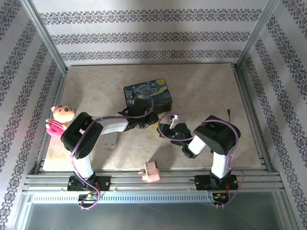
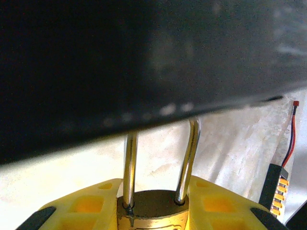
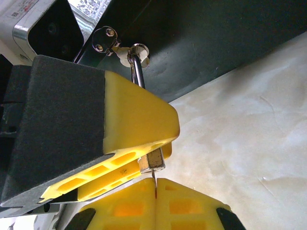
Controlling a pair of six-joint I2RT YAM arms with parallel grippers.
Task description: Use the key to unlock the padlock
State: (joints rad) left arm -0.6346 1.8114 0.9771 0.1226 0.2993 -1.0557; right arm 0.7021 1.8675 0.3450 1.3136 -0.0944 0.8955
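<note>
Nearest the camera in the top view, a pink block (image 1: 152,171) sits on the front rail between the two arm bases, with a grey plate (image 1: 111,139) partly hidden under the left arm and a plush doll (image 1: 60,119) at the table's (image 1: 211,91) left edge. Mid-table the two wrists meet in a dark tangle of cables, where the left gripper (image 1: 143,116) and right gripper (image 1: 168,129) are hard to tell apart. The right wrist camera shows the right gripper (image 3: 156,189) with its yellow fingers pressed together on the key (image 3: 154,176). Only a thin sliver of blade shows above the seam; its head is buried between the pads. The tip reaches the underside of the padlock (image 3: 152,160), but whether it sits in the keyhole cannot be made out. The left wrist camera shows the left gripper (image 2: 153,213) narrowed around the padlock (image 2: 151,203), one yellow finger on each side of the brass body, whose lower half is cut off by the frame. The shackle (image 2: 188,153) rises from it and vanishes behind the dark, blurred edge of the starry-night tin (image 1: 147,92). From the right wrist, the shackle is seen threaded through the tin's small metal hasp (image 3: 128,51). The tin lies at mid-table, its near edge covered by the left wrist.
</note>
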